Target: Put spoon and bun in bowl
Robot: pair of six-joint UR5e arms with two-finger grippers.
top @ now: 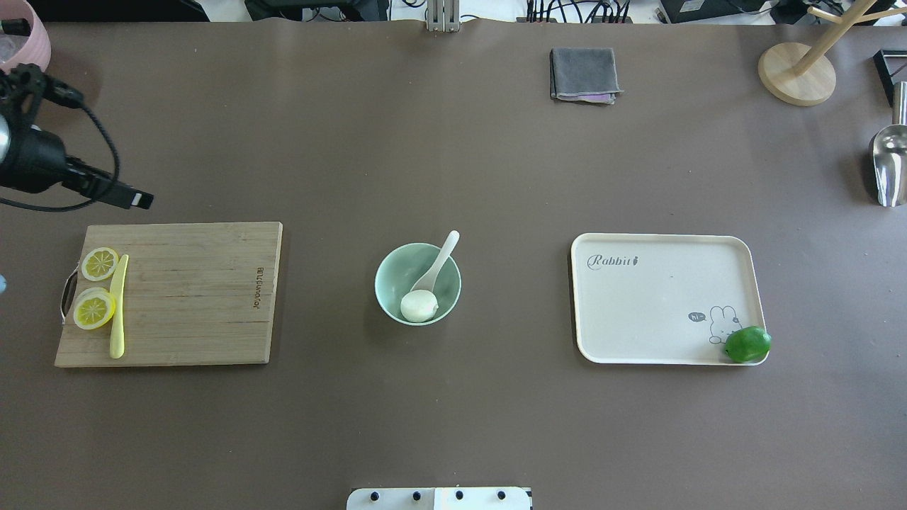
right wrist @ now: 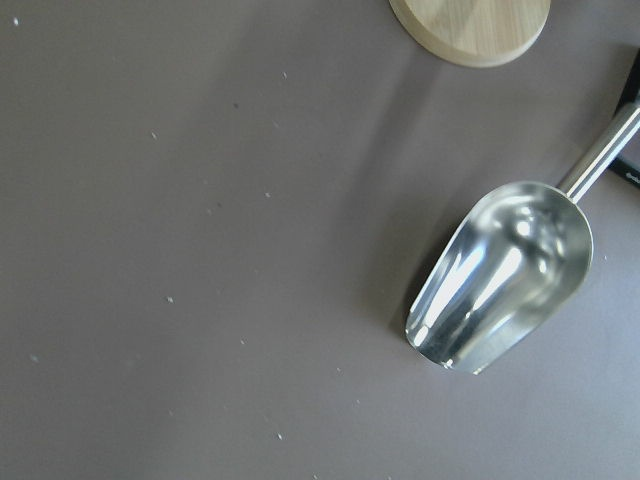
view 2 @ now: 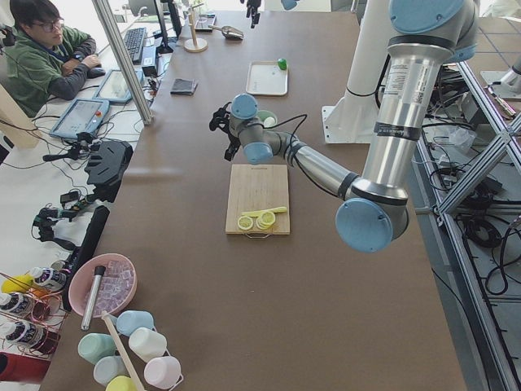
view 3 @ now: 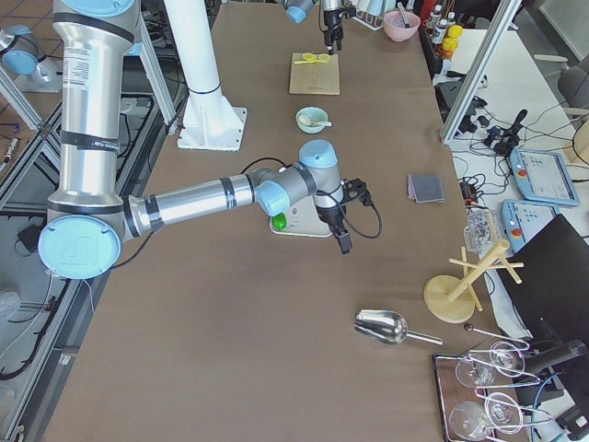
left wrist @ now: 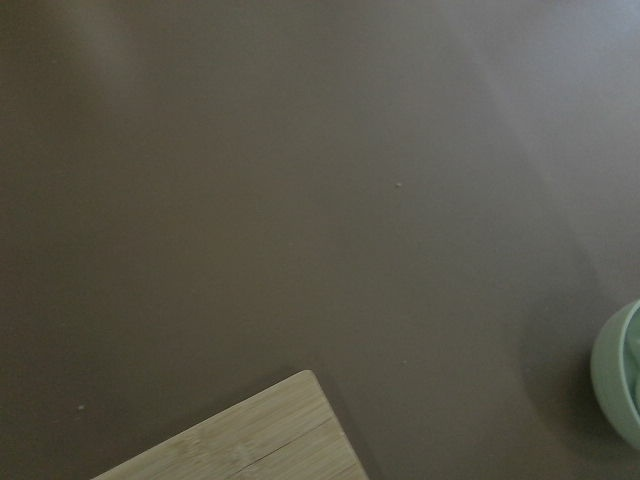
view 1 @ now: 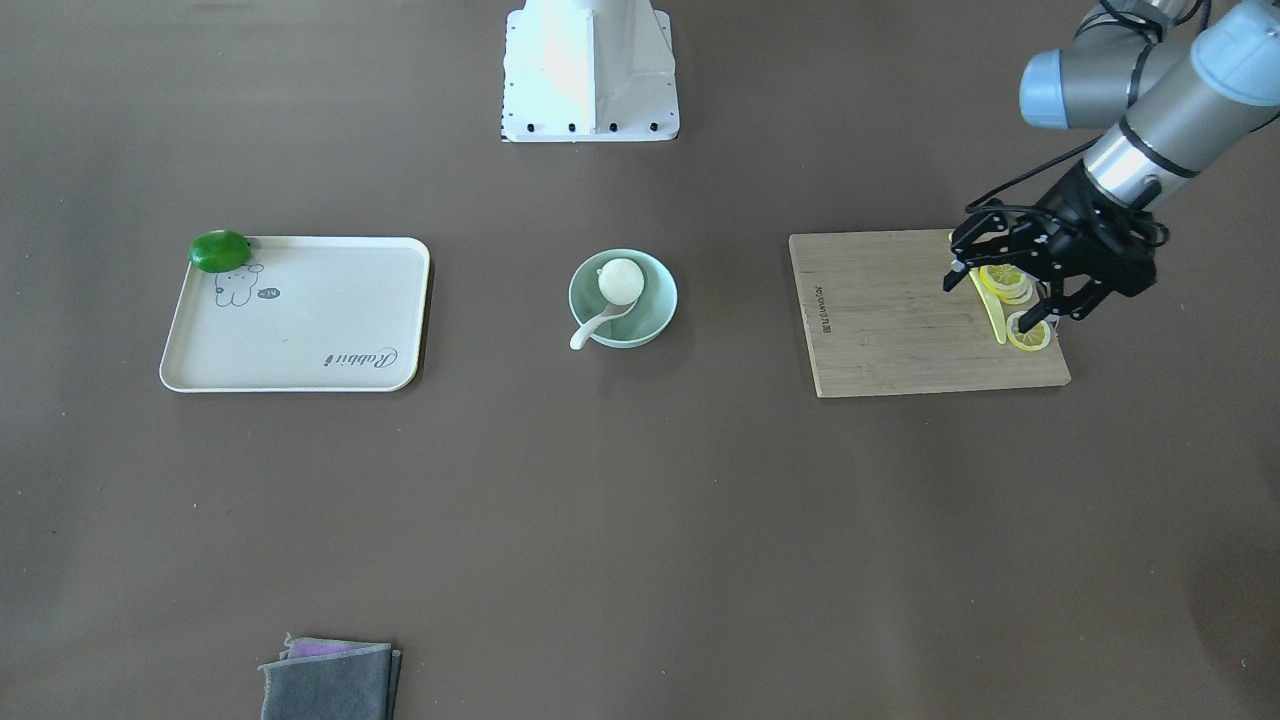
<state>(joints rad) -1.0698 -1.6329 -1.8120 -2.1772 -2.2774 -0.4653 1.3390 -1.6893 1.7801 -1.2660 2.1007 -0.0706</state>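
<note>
The bowl (view 1: 662,300) stands near the centre of the table (view 1: 640,520), between the cutting board (top: 191,297) and the tray (top: 659,297), and well apart from both; the bun (view 1: 620,280) lies inside the bowl, against the wall nearer the robot base; the spoon (view 1: 590,328) also lies in the bowl, with its scoop down inside and touching the bun, and its handle resting on the rim and projecting past it on the side away from the robot. The left gripper (view 1: 1005,300) hangs raised above the table near the cutting board, with its two fingers spread apart and nothing between them; it touches no object. The right gripper (view 3: 339,235) shows only in the side view, low over the table just beside the tray; its fingers are apart; its wrist camera looks down on a metal scoop (right wrist: 500,275) lying on the table near a round wooden base (right wrist: 470,25). On the cutting board, at the end farthest from the bowl, lie three lemon slices (top: 94,310) with a yellow-green knife (top: 118,312) just beside them; a green fruit (top: 747,344) sits on one corner of the tray, at its rim.
</note>
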